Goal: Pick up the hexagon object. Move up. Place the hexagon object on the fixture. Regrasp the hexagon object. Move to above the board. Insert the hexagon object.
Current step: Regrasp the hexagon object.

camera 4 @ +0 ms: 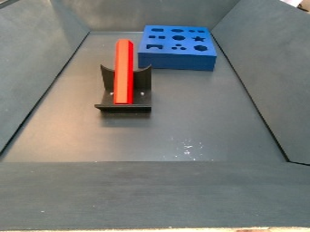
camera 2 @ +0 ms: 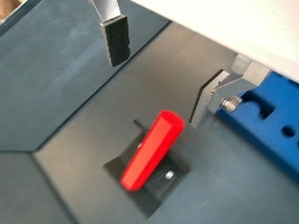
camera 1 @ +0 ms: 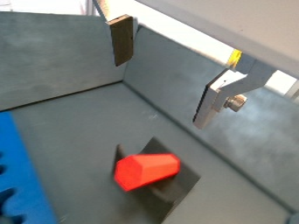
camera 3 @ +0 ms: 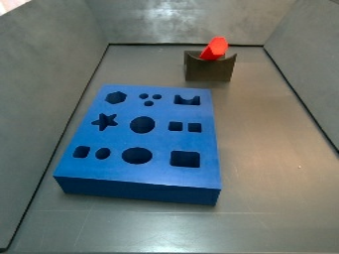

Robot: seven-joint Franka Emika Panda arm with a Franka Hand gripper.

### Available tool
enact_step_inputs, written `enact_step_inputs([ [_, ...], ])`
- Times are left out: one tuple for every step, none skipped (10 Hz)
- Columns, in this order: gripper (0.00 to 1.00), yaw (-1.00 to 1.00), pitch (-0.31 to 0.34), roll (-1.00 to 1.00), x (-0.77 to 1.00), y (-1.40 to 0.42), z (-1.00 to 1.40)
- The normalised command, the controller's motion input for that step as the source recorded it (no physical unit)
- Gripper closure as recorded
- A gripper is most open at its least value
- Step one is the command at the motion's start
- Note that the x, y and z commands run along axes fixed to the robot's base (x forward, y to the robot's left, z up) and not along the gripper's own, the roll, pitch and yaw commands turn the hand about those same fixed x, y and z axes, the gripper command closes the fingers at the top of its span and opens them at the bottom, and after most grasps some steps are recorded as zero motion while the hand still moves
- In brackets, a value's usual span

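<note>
Board (camera 3: 139, 139) sits at my left in a side view: thick matte blue, cut with hexagon, star, circles and squares. Right of it I see the dark fixture (camera 3: 212, 67) cradling the smooth red hexagon object (camera 3: 215, 47), which leans upright. My gripper (camera 2: 163, 74) hangs above the peg, jaws wide apart, flat silver fingers (camera 2: 114, 31) gripping nothing.
</note>
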Motion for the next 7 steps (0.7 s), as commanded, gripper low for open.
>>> enact_step_inputs([
  [0.0,0.05,0.104,1.0,0.09,-0.04,-0.01],
  [0.0,0.06,0.123,1.0,0.1,-0.04,-0.01],
  [0.0,0.08,0.151,1.0,0.11,-0.04,-0.01],
  [0.0,0.1,0.174,1.0,0.12,-0.05,-0.01],
  [0.0,0.13,0.205,1.0,0.12,-0.05,-0.01],
  [0.0,0.15,0.221,1.0,0.13,-0.05,-0.01],
  [0.0,0.23,0.25,0.96,0.14,-0.05,-0.01],
])
